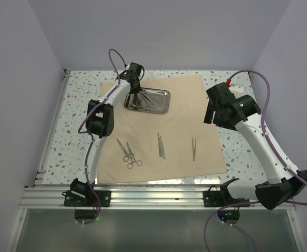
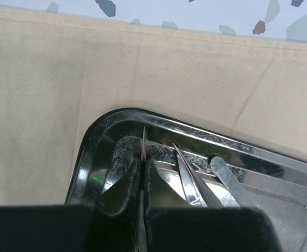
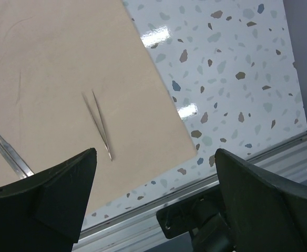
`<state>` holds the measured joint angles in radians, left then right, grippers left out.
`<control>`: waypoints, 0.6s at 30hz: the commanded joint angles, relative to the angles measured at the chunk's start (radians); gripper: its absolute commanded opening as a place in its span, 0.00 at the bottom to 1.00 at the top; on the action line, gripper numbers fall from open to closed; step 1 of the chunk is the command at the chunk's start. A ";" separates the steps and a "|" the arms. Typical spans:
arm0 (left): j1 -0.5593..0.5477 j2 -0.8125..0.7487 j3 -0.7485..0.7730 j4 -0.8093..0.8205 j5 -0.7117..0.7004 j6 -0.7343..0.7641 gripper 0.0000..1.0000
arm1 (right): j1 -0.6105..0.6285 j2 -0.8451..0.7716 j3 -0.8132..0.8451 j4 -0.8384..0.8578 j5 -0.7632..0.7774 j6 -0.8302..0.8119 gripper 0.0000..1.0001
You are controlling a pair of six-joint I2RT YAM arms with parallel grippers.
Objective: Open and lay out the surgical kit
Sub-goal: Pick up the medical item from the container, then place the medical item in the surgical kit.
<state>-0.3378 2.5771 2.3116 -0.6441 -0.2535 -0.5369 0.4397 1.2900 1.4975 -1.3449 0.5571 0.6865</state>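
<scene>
Pale lilac walls close in a white speckled terrazzo surface (image 1: 69,142), edged on the near side by an aluminium rail (image 1: 159,197) where both arms are bolted. The large tan cloth wrap (image 1: 182,118) lies opened out flat in the middle of the surface, with faint fold creases across it. On its far part, left of centre, sits the small shiny rectangular steel tray (image 1: 164,107), scuffed inside and with rounded corners. The left end effector (image 1: 134,97) reaches down into the tray's left end. In the left wrist view its two dark fingers (image 2: 123,195) are drawn almost together on a thin pointed steel instrument (image 2: 143,144), whose tip stands up between them near the tray's corner. Beside it in the tray lie fine-tipped steel tweezers (image 2: 190,181) and a flat blunt steel handle (image 2: 228,176). Three groups of tools are laid out in a row on the near half of the cloth, apart from one another. At the left is a pair of ring-handled steel instruments (image 1: 129,153), side by side; scissors cannot be told from forceps at this size. In the middle are slim straight steel instruments (image 1: 161,145), and to the right a single pair of slender steel tweezers (image 1: 194,148). The right end effector (image 1: 211,111) hangs above the cloth's right edge, spread wide and holding nothing.
</scene>
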 commanded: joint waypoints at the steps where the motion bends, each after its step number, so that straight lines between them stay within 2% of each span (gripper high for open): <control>1: 0.011 -0.112 -0.027 -0.016 0.039 0.008 0.00 | -0.004 -0.009 0.033 -0.046 0.003 -0.025 0.98; 6: -0.046 -0.302 -0.122 -0.020 0.085 -0.069 0.00 | -0.015 -0.026 0.079 -0.039 0.010 -0.044 0.98; 11: -0.245 -0.463 -0.328 0.004 0.069 -0.191 0.00 | -0.022 -0.038 0.174 -0.072 0.015 -0.012 0.98; 12: -0.277 -0.498 -0.358 0.007 0.072 -0.262 0.00 | -0.024 -0.044 0.202 -0.088 0.014 -0.005 0.98; 16: -0.446 -0.538 -0.500 0.073 0.091 -0.392 0.00 | -0.025 -0.069 0.248 -0.128 0.035 0.025 0.98; 18: -0.481 -0.519 -0.532 0.086 0.128 -0.449 0.00 | -0.027 -0.087 0.254 -0.141 0.032 0.027 0.98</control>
<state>-0.7918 2.0407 1.8442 -0.5850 -0.1623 -0.8360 0.4183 1.2461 1.7096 -1.3460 0.5594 0.6807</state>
